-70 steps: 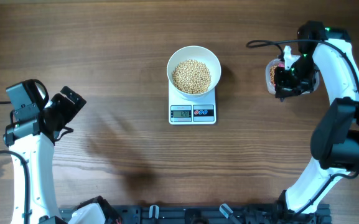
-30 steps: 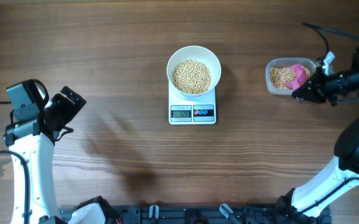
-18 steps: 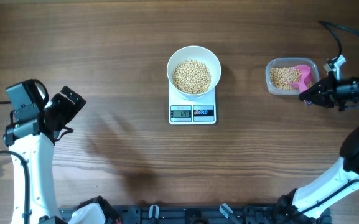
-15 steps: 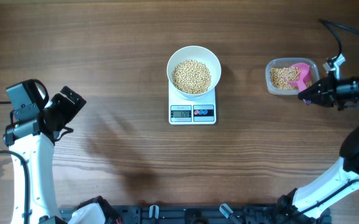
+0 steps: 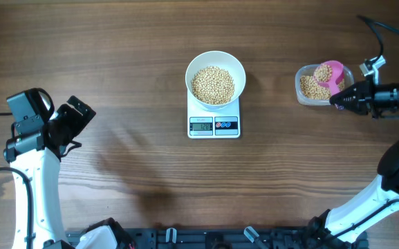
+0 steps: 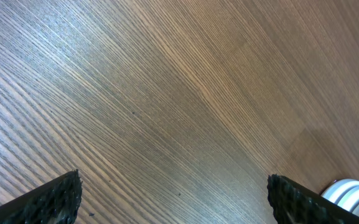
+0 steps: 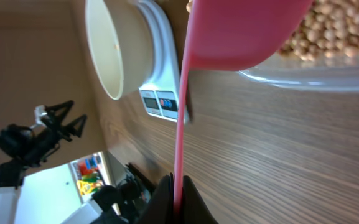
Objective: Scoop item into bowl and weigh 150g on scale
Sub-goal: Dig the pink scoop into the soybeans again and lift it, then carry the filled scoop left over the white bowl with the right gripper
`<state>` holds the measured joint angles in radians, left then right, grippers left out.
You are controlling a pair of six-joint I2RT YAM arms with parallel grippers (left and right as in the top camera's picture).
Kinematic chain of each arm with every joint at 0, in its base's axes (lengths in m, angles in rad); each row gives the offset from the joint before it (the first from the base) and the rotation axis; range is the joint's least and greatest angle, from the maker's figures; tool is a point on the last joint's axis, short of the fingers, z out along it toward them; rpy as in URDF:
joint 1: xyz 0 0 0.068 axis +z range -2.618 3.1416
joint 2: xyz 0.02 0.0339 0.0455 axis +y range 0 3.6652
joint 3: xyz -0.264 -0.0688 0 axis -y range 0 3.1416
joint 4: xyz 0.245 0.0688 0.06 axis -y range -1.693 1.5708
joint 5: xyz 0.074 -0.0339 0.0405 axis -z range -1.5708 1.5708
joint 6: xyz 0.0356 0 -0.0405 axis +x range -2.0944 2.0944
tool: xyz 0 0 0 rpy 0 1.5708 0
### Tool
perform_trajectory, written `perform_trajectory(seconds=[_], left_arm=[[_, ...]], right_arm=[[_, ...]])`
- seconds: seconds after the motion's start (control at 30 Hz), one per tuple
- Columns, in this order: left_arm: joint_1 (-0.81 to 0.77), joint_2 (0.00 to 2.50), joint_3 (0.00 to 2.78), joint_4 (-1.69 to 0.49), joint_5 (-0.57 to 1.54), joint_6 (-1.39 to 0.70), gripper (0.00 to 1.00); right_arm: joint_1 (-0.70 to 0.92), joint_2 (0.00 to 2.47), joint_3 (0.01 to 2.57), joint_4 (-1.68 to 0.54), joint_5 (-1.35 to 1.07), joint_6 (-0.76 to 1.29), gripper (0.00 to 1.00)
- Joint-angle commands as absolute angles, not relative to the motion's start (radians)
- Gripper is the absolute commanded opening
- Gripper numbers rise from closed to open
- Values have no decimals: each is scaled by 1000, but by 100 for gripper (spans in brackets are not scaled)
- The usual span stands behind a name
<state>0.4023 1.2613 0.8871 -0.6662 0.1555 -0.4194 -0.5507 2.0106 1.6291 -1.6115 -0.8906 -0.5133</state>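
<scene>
scoop point(image 5: 329, 70) shifted, handle toward right end effector point(image 5: 339, 101)

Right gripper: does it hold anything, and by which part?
Yes. The right gripper holds the pink scoop by the end of its handle, with its cup over the tub. The left gripper holds nothing.

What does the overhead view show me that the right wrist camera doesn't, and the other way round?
Only overhead: the beans heaped inside the bowl, and the open top of the pink scoop, which appears loaded. Only right wrist: the right gripper shut on the scoop's thin handle, plus the scoop's underside and the bowl's outer wall. Both: the bowl sitting on the scale, and the scoop held over the clear tub of beans.
</scene>
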Motion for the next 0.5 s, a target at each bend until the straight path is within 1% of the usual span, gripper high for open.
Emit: perform_trajectory(seconds=[0.0,0.23,0.47], left_arm=[[408,1261,884,-664,167,-400,100],[408,1261,884,-664,167,-400,100],[408,1261,884,-664,167,-400,100]], right_arm=[[-553,2025,1623,-1612,-1004,-558,4],[-523,2025,1623,-1612,-1127,-577,4],[-406,2024,1623,-1612,-1161,-577,4]])
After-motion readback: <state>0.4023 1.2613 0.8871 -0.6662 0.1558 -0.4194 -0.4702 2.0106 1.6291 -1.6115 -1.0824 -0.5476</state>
